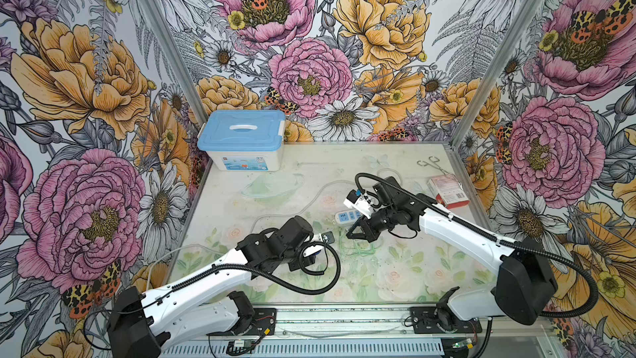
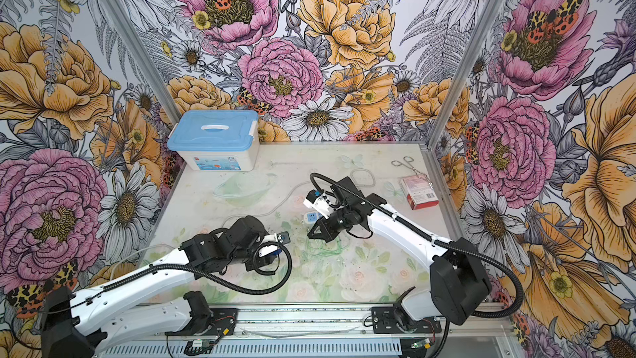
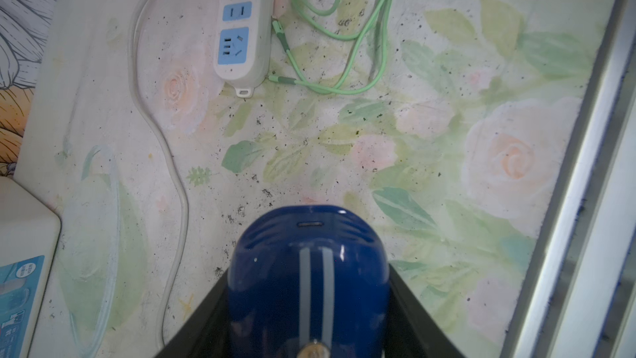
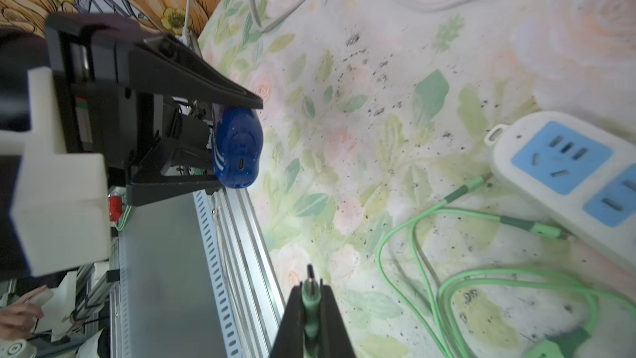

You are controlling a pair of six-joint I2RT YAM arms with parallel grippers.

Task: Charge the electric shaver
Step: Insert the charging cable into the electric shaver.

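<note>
My left gripper (image 3: 308,272) is shut on the electric shaver (image 3: 309,297), a dark blue rounded body with two silver stripes, held above the table. Its charging port (image 4: 241,164) faces my right gripper (image 4: 311,289). That gripper is shut on the plug (image 4: 310,299) of a green cable (image 4: 447,287), whose metal tip sticks out toward the shaver (image 4: 237,148) across a gap. In both top views the two grippers (image 1: 318,253) (image 1: 349,234) face each other at mid-table. The rest of the cable lies coiled beside the white power strip (image 1: 347,216).
A blue-lidded box (image 1: 242,139) stands at the back left. Metal forceps (image 1: 435,163) and a red carton (image 1: 447,191) lie at the back right. A pale green shape printed on the table cover lies behind the arms. The strip's white cord (image 3: 165,153) crosses the table.
</note>
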